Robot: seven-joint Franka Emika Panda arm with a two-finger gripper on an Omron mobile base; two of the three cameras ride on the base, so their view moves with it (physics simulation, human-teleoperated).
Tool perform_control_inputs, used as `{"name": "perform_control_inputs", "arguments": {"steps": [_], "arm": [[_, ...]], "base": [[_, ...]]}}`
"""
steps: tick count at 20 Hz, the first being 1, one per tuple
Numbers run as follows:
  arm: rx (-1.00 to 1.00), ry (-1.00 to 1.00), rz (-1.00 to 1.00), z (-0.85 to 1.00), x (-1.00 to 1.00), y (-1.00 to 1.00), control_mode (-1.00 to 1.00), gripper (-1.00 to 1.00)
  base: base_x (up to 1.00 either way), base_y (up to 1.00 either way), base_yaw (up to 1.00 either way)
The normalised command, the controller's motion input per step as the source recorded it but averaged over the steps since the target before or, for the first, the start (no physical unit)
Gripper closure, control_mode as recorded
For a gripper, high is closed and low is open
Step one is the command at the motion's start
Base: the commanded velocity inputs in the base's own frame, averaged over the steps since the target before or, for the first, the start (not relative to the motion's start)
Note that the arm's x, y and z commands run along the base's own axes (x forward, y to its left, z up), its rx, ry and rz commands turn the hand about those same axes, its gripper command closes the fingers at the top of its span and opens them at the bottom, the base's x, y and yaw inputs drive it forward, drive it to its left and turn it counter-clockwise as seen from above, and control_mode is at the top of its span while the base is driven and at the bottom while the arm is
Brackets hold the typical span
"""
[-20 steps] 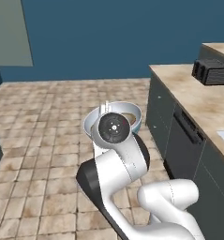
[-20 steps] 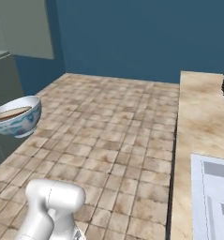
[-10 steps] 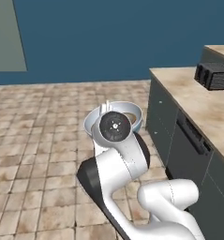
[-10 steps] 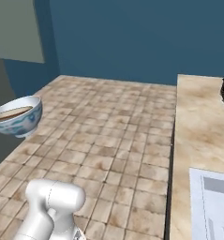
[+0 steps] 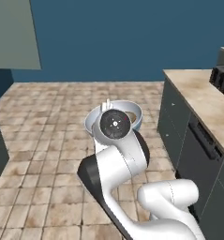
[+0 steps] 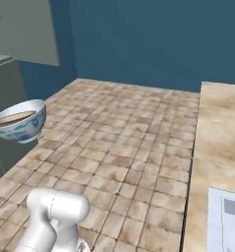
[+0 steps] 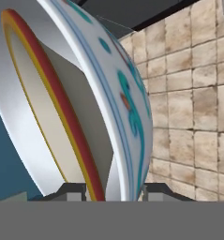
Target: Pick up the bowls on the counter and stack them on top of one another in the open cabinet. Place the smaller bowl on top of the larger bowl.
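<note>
The arm is made of glossy white, rounded shells, thick like tubes. Between the shells there are dark, nearly black bands at the joints; one wide black band sits at 8 o'clock of the big elbow shell in the left base view. On top of this shell is a round dark cap with a small pale dot in its centre and tiny pale marks around it. In the right base view a white, smooth cylinder link shows. The gripper has two small grey, blocky fingertips.
</note>
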Motion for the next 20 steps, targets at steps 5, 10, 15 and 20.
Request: {"name": "perform_control_inputs", "arguments": {"steps": [5, 10, 15, 20], "arm": [[0.0, 0.0, 0.0, 0.0, 0.0, 0.0, 1.0, 1.0], [0.0, 0.0, 0.0, 0.0, 0.0, 0.0, 1.0, 1.0], [0.0, 0.0, 0.0, 0.0, 0.0, 0.0, 1.0, 1.0], [0.0, 0.0, 0.0, 0.0, 0.0, 0.0, 1.0, 1.0]], "base": [[0.36, -0.18, 0.33], [0.54, -0.28, 0.31], [0.43, -0.6, 0.3], [0.38, -0.55, 0.31]]}}
